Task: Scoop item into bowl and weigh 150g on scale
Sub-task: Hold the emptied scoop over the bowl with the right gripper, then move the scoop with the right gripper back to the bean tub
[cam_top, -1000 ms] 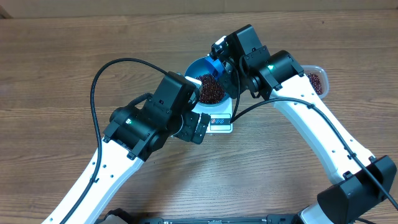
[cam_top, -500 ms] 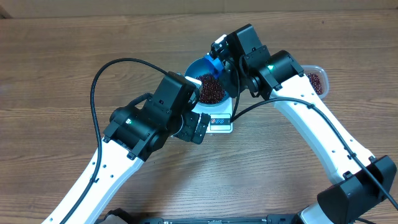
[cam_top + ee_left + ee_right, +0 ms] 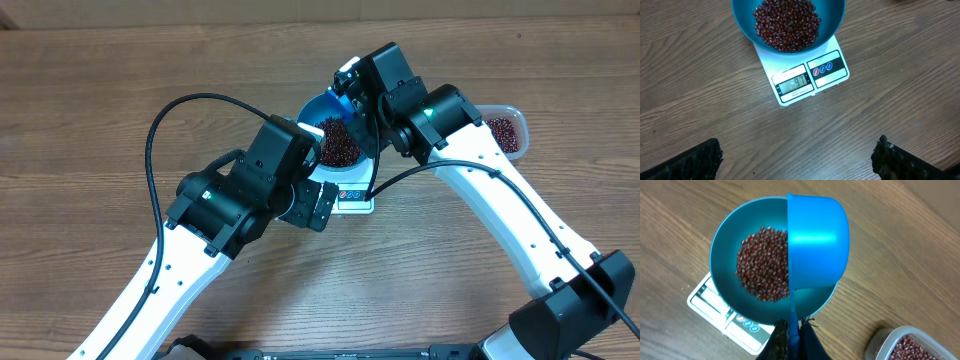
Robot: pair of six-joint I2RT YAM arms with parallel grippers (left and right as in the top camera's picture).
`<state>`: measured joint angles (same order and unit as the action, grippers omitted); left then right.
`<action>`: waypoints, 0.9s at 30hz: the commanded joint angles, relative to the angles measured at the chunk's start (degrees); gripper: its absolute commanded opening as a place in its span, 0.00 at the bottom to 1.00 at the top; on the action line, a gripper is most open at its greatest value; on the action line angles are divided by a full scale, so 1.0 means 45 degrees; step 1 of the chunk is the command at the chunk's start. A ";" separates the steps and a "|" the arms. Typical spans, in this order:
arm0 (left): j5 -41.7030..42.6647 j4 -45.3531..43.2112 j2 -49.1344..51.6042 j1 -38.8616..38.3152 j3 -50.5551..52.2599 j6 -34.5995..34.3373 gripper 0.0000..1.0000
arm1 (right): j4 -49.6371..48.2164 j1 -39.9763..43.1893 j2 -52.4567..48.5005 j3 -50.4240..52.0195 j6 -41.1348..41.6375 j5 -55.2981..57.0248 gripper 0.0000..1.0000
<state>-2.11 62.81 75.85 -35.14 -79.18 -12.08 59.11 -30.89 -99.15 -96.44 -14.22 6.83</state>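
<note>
The blue bowl (image 3: 318, 108) stands on the white scale (image 3: 353, 198) and holds a heap of red-brown beans (image 3: 338, 145). In the right wrist view my right gripper (image 3: 795, 327) is shut on the handle of a small blue scoop (image 3: 817, 240). The scoop is turned on its side above the bowl (image 3: 720, 255), over the beans (image 3: 762, 265). In the left wrist view my left gripper (image 3: 797, 165) is open and empty above bare table, in front of the scale (image 3: 835, 75). The scale's lit display (image 3: 794, 84) shows a number beginning with 9.
A clear plastic tub (image 3: 505, 132) with more beans stands on the wooden table, right of the bowl and behind the right arm. It also shows as the tub (image 3: 900, 345) in the right wrist view. A black cable (image 3: 165, 120) loops over the left arm.
The right wrist has shifted slightly left over the bowl with the scoop. The left arm has not moved.
</note>
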 commanded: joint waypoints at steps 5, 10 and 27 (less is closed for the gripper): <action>0.0049 -0.0005 -0.0049 0.0078 -0.0034 -0.0131 1.00 | 0.0243 -0.0112 0.0534 -0.0432 -0.0704 -0.0170 0.04; 0.0049 -0.0005 -0.0049 0.0078 -0.0034 -0.0131 1.00 | 0.0185 -0.0126 0.0534 -0.0432 -0.0185 0.0097 0.04; 0.0049 -0.0005 -0.0049 0.0078 -0.0034 -0.0136 1.00 | 0.0223 0.3920 0.2676 -0.0432 0.3886 0.0821 0.04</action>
<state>-2.13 62.81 75.85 -35.14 -79.18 -12.08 58.70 -18.31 -89.65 -96.44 0.43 9.45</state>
